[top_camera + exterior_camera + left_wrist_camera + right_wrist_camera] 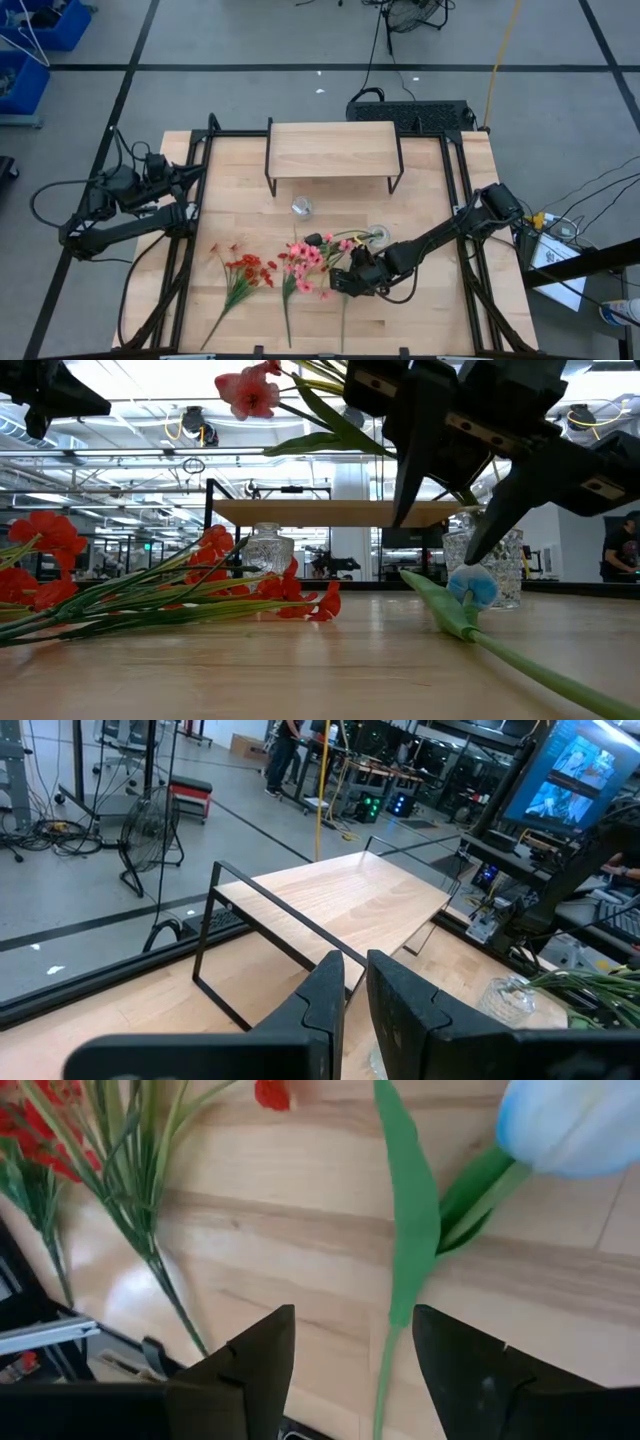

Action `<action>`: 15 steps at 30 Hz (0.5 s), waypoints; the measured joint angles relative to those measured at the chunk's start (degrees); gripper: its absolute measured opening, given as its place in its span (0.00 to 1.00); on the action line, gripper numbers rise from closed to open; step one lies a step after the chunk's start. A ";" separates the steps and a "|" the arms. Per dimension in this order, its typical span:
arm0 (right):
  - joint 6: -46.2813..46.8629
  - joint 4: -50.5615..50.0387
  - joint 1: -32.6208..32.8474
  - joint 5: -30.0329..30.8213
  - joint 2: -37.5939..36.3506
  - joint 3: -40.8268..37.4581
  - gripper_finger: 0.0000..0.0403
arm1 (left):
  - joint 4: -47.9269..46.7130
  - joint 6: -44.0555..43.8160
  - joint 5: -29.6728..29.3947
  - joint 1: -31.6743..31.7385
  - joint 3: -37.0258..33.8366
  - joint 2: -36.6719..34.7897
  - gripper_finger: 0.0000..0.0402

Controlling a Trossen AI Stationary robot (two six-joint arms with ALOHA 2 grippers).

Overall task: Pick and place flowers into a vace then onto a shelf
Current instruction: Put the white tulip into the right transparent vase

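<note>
Red flowers point(247, 272), pink flowers point(302, 262) and one tulip lie flat on the table's near half. The tulip's pale bud point(575, 1125) and its green stem point(385, 1370) show in the right wrist view. My right gripper point(350, 1370) hangs open just above that stem, slanting down, a finger on either side without touching it; the low view shows it point(455, 525) over the bud point(472, 588). A glass vase point(378, 237) holds leaning stems; a second vase point(302, 207) stands by the shelf point(330, 150). My left gripper point(355, 1010) waits shut at the table's left, holding nothing.
The shelf stands on black legs at the table's far middle. Black frame rails point(455, 200) run along the left and right sides. Bare wood lies between the shelf and the flowers, and right of the vase with stems. A black box point(410, 112) sits behind the table.
</note>
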 joint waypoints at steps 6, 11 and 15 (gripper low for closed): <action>-1.82 -1.69 -0.51 -0.88 0.03 0.00 0.49 | 0.01 0.00 0.00 -0.01 -0.01 0.00 0.13; -2.30 0.49 -1.12 -1.05 2.28 -0.02 0.49 | 0.01 0.00 -0.01 -0.02 -0.02 0.00 0.13; -2.69 1.21 -1.27 -1.12 2.71 -0.02 0.49 | 0.02 0.00 0.00 0.00 0.00 0.00 0.13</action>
